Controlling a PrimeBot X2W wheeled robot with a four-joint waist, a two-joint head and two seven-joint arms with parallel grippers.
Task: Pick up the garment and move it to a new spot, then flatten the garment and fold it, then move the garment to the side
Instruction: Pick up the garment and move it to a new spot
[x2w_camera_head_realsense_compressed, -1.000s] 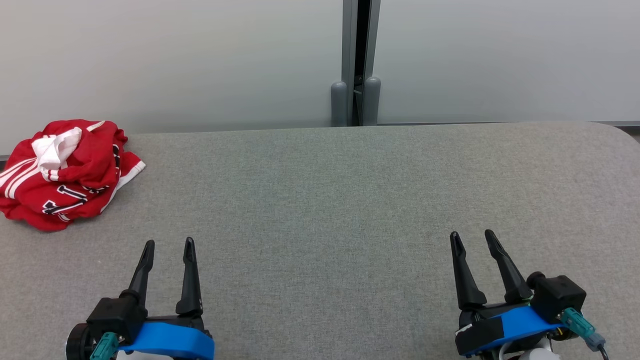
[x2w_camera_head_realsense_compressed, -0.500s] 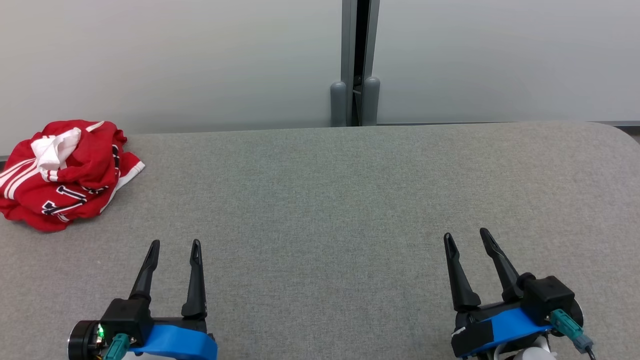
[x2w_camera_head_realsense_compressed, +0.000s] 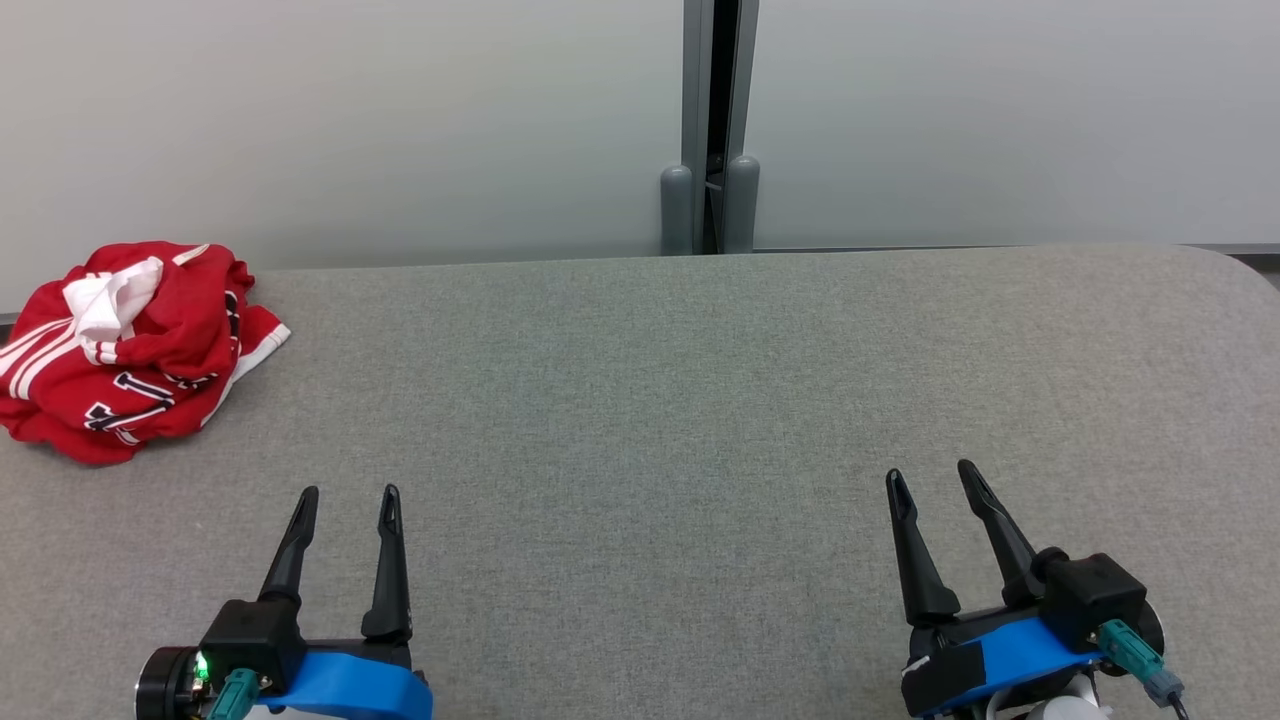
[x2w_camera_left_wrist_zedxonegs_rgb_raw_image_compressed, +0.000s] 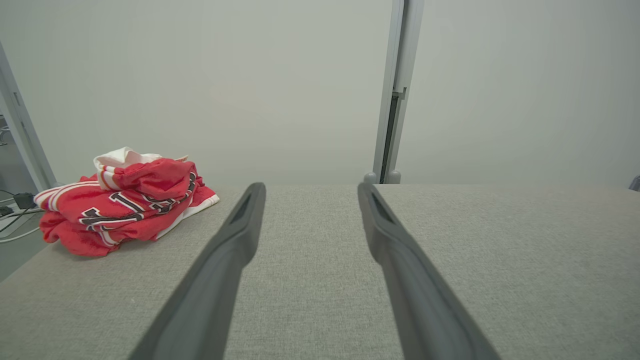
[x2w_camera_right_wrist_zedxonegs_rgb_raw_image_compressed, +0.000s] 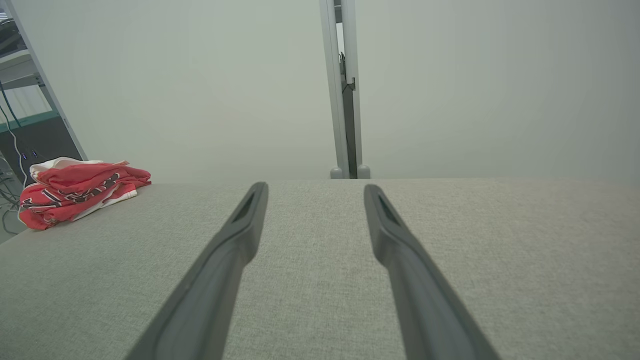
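At ten o'clock, garment (x2w_camera_head_realsense_compressed: 130, 350): crumpled heap near table (x2w_camera_head_realsense_compressed: 640, 380) edge.
Left gripper (x2w_camera_head_realsense_compressed: 350, 492): jaws apart, empty; should reach over and pinch the top fold.
Right gripper (x2w_camera_head_realsense_compressed: 930, 470): jaws apart, empty.

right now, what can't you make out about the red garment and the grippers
garment, head view: crumpled, so its own folds hide most of the dark print and its shape; the picture's left edge clips it
garment, right wrist view: too small to read the print
left gripper and right gripper, head view: bases cut off by the bottom edge
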